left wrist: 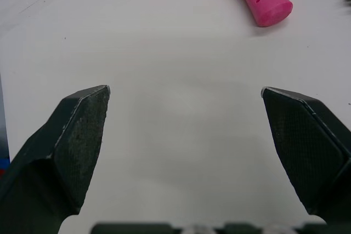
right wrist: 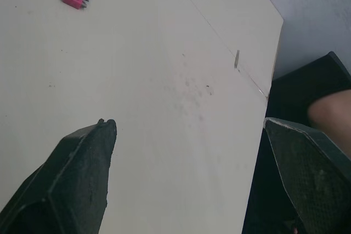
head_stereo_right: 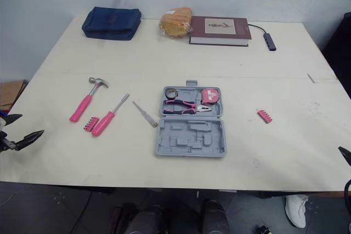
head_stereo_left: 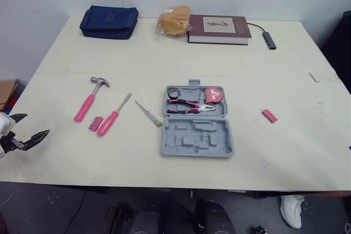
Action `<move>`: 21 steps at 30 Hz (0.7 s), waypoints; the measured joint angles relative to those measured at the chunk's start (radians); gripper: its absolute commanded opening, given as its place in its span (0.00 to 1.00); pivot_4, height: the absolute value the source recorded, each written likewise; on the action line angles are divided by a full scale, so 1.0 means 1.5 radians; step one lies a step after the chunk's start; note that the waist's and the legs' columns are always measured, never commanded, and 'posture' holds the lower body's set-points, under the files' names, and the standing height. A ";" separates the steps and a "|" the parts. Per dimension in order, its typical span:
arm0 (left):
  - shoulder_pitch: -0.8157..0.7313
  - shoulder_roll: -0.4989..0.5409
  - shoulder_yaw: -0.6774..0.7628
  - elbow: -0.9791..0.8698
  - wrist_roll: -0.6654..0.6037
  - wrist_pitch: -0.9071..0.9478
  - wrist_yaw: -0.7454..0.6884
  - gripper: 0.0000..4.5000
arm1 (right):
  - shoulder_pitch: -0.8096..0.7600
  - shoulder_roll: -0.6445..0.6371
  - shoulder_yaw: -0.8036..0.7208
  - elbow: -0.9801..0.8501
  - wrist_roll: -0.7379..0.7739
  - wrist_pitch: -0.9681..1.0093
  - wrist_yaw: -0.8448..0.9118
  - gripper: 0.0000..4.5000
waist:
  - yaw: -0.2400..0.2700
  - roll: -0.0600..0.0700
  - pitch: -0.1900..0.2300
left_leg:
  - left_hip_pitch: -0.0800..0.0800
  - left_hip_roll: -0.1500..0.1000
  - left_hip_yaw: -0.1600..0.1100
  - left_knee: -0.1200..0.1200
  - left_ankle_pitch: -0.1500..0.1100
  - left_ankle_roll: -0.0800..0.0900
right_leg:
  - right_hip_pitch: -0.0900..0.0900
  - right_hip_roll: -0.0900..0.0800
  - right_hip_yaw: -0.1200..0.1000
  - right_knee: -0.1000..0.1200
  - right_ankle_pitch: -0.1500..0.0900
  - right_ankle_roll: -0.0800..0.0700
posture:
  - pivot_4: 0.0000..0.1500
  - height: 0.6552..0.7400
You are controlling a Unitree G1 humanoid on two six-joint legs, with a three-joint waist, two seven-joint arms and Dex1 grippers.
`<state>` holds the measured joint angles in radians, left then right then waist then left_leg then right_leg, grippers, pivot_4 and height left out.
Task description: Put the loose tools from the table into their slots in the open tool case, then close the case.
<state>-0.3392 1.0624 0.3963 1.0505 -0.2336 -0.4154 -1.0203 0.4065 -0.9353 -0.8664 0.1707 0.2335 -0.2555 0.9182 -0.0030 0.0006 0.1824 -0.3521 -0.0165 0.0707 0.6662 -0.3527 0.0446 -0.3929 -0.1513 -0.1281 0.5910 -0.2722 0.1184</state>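
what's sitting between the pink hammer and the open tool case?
Between the hammer and tool case, the left eye view shows three loose items: pink bit strip, pink-handled screwdriver, and a slim screwdriver nearest the case.

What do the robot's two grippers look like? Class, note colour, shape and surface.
The left gripper and right gripper match: each has two black fingers, broad at the base and cut to an angled, pointed tip. The inner pads carry a fine cross-hatched texture, with pale wear along the edges. Behind the left gripper sits a white wrist casing.
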 measured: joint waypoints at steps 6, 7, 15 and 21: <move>0.002 -0.034 0.002 -0.143 -0.071 0.140 -0.076 0.99 | -0.042 0.001 0.039 -0.011 0.024 0.032 0.006 1.00 | 0.001 0.000 0.000 | 0.000 0.000 0.000 0.002 0.000 0.000 | 0.000 0.000 0.001 0.001 0.000 0.000 | 1.00 1.00; 0.004 -0.041 -0.002 -0.181 -0.083 0.164 -0.085 0.99 | -0.046 0.001 0.048 -0.021 0.033 0.045 0.007 1.00 | 0.001 0.000 0.000 | 0.000 0.000 -0.001 0.002 0.000 0.000 | 0.000 0.000 0.001 0.001 0.000 0.000 | 1.00 1.00; 0.018 -0.086 -0.077 -0.514 -0.140 0.342 -0.111 0.99 | -0.097 0.007 0.161 -0.219 0.119 0.210 0.013 1.00 | -0.001 0.000 0.000 | 0.000 0.001 0.001 0.002 0.000 -0.001 | 0.000 0.003 0.005 0.000 0.000 0.000 | 1.00 1.00; -0.052 -0.164 -0.161 -0.608 -0.123 0.394 -0.064 0.63 | -0.185 0.006 0.327 -0.292 0.088 0.294 -0.002 0.61 | 0.007 0.000 0.000 | -0.002 0.001 0.000 0.010 -0.001 0.000 | 0.000 0.003 0.005 0.002 0.000 0.000 | 1.00 1.00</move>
<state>-0.4174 0.8163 0.1551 0.1381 -0.4186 0.1758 -1.1169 0.1288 -0.9266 -0.3766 -0.2666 0.3652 0.1856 0.9147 0.0069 0.0010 0.1826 -0.3554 -0.0147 0.0710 0.6808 -0.3541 0.0453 -0.3923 -0.1463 -0.1205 0.5947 -0.2720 0.1181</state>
